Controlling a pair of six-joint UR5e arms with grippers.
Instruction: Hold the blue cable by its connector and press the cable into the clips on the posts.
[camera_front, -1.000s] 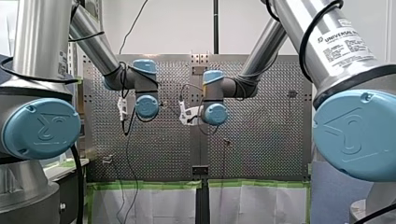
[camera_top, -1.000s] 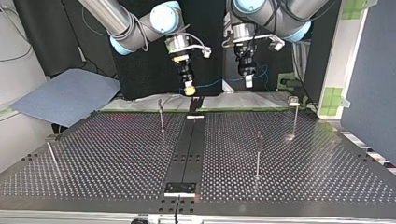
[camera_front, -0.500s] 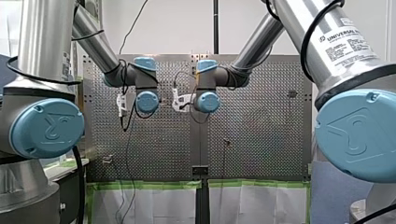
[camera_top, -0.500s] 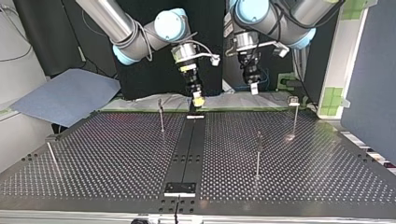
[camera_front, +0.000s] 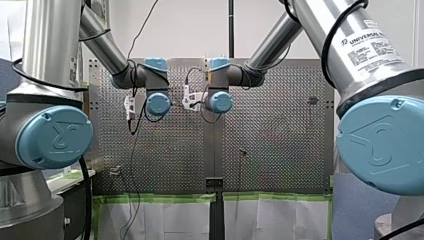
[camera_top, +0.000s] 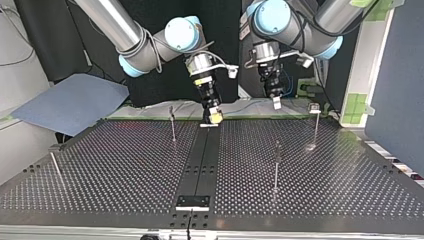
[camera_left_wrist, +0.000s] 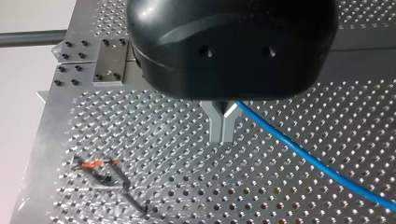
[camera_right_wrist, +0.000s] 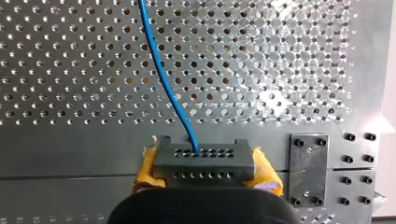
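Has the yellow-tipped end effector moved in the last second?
Yes. In the top view my right end effector has come down and toward the view's right, over the far end of the black centre strip.

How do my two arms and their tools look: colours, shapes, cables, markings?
My left arm and my right arm are silver tubes with round light blue joint caps and black cables along them. My right arm bears dark printed lettering, starting UNIVERSAL. The left tool has a rounded black body and grey metal fingers. The right tool has a black body and yellow pads.
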